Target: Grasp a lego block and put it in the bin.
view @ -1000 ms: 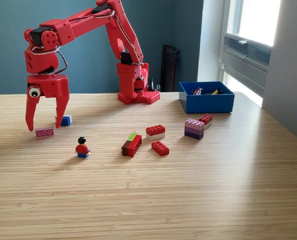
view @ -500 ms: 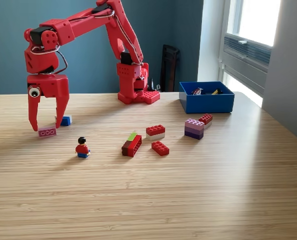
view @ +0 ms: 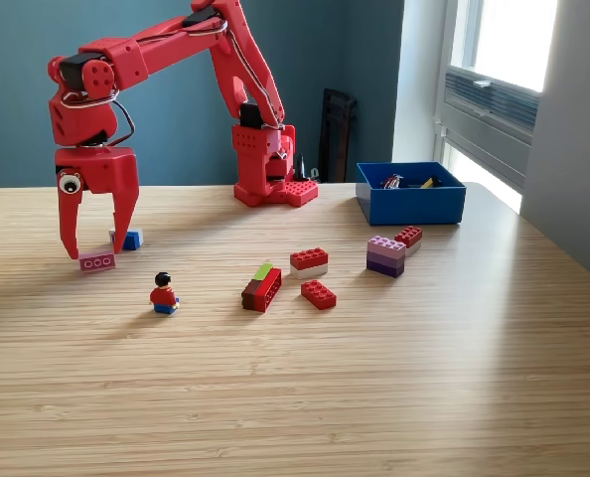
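My red gripper (view: 96,247) hangs at the exterior view's left, pointing down, fingers closed on a block. The small pink lego block (view: 96,262) lies on the table between the fingertips, gripped. A small blue block (view: 130,239) sits right behind the finger on the view's right. The blue bin (view: 410,193) stands at the back right with a few pieces inside.
On the wooden table (view: 295,397) lie a minifigure (view: 163,294), a dark red and green block (view: 262,288), a red and white block (view: 309,262), a flat red block (view: 318,294), a purple stack (view: 385,255) and a red piece (view: 408,238). The arm's base (view: 270,169) stands at the back.
The gripper has shifted slightly to the right across the frames. The pink block has slid right with it, staying between the fingers.
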You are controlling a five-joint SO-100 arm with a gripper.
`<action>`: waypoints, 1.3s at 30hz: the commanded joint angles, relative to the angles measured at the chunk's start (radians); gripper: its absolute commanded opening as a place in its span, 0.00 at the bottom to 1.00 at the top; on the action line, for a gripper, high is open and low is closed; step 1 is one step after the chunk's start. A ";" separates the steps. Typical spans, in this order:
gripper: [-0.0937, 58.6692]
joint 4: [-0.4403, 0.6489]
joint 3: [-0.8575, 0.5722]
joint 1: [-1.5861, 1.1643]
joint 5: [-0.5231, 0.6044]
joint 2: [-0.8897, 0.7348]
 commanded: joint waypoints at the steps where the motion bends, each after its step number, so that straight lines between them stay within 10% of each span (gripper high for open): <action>1: 0.03 0.067 -0.132 -0.026 -0.029 0.020; 16: 0.00 0.170 -0.049 -0.437 -0.181 0.161; 39: 0.00 0.170 0.408 -1.615 -0.091 0.730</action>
